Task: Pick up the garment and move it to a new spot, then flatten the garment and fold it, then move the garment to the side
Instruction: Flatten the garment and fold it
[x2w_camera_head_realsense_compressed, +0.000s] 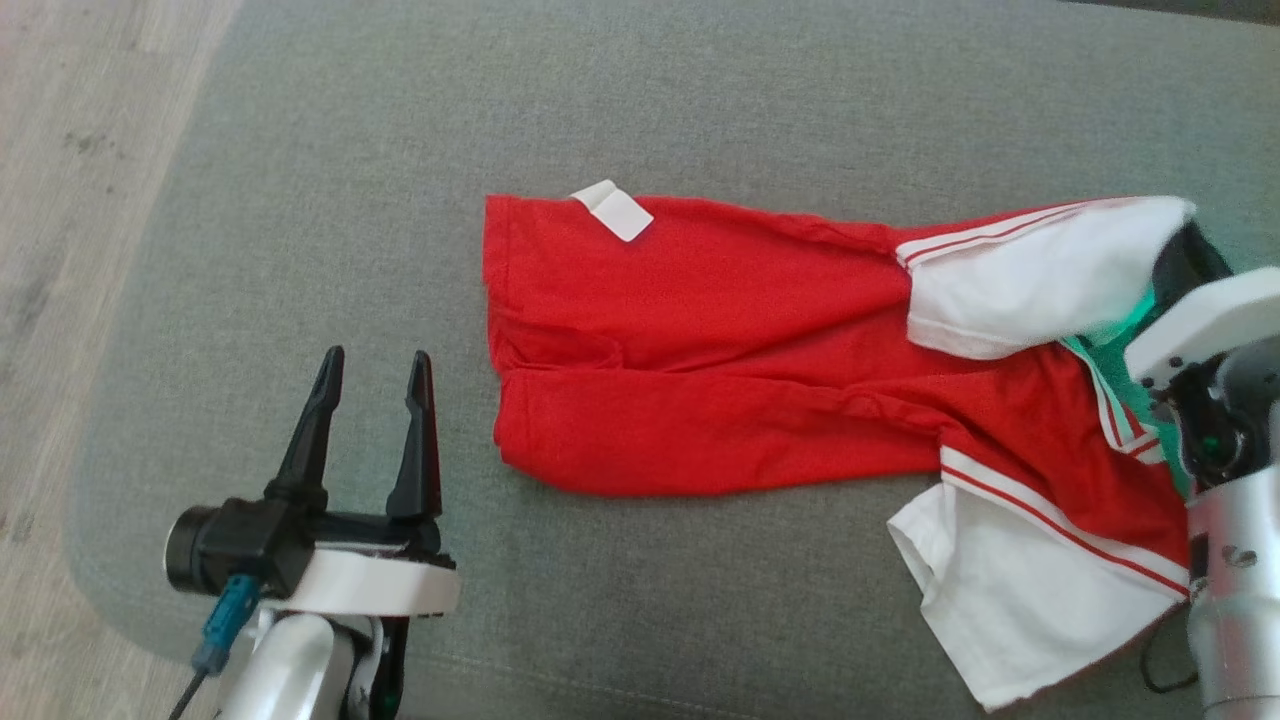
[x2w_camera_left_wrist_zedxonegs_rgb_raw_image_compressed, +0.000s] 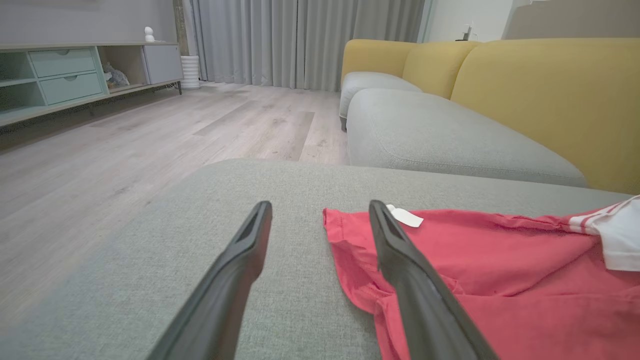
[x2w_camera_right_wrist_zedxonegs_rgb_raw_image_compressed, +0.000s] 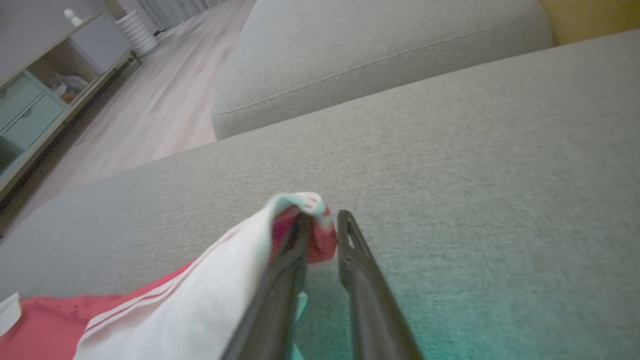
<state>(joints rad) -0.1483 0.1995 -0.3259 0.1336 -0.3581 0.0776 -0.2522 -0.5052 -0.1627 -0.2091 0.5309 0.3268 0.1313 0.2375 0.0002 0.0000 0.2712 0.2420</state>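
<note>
Showing one red garment (x2w_camera_head_realsense_compressed: 700, 380), two white sleeves (x2w_camera_head_realsense_compressed: 1030, 275), left tool (x2w_camera_head_realsense_compressed: 375, 365), right tool (x2w_camera_right_wrist_zedxonegs_rgb_raw_image_compressed: 323, 217)

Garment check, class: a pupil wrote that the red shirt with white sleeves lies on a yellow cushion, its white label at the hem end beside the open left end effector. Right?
One slip: the cushion under the garment is grey, not yellow, as the head view shows. The rest stands: white sleeves, white label at the hem end, open left end effector beside it.
</note>
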